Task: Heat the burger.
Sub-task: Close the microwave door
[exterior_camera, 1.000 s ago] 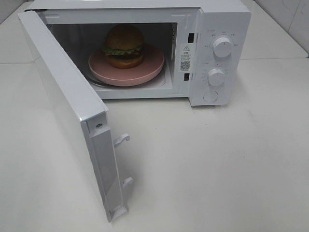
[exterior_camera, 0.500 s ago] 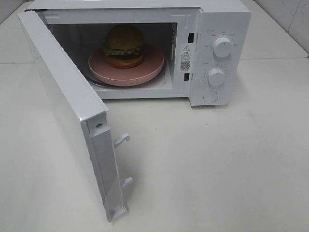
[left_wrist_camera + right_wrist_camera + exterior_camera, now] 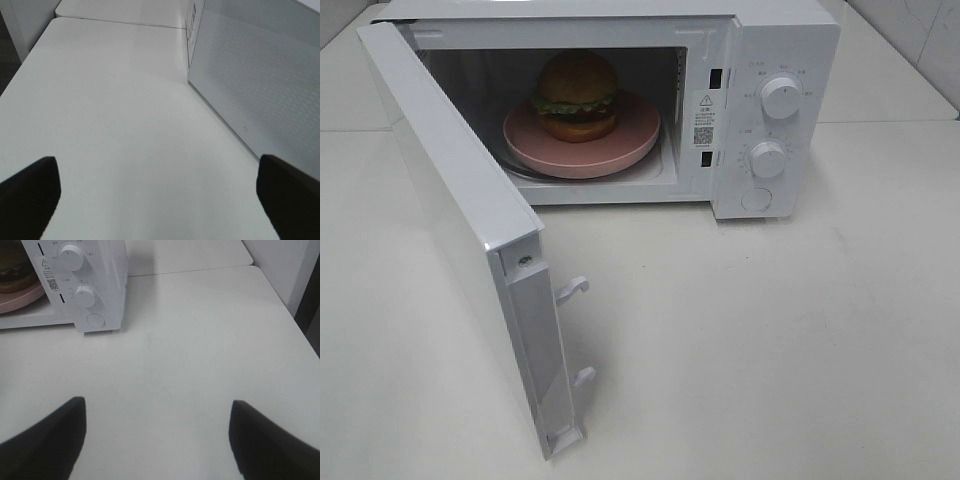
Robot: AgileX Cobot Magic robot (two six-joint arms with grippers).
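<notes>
The burger [image 3: 577, 95], with a golden bun, green lettuce and a dark patty, sits on a round pink plate [image 3: 630, 140] inside the white microwave [image 3: 785, 40]. The microwave door [image 3: 460, 215] stands swung wide open toward the front left. In the right wrist view only a sliver of the burger [image 3: 11, 275] and the plate [image 3: 20, 299] shows at the edge. My left gripper [image 3: 157, 195] is open over bare table beside the door's outer face [image 3: 265, 85]. Open too is my right gripper [image 3: 157, 432], hovering over the table in front of the control panel. Neither gripper appears in the high view.
Two dials [image 3: 781, 97] [image 3: 768, 158] and a round button [image 3: 756, 199] sit on the microwave's right panel. Door latch hooks [image 3: 572, 288] stick out from the open door's edge. The white table [image 3: 770, 340] ends at an edge on the right [image 3: 295, 325].
</notes>
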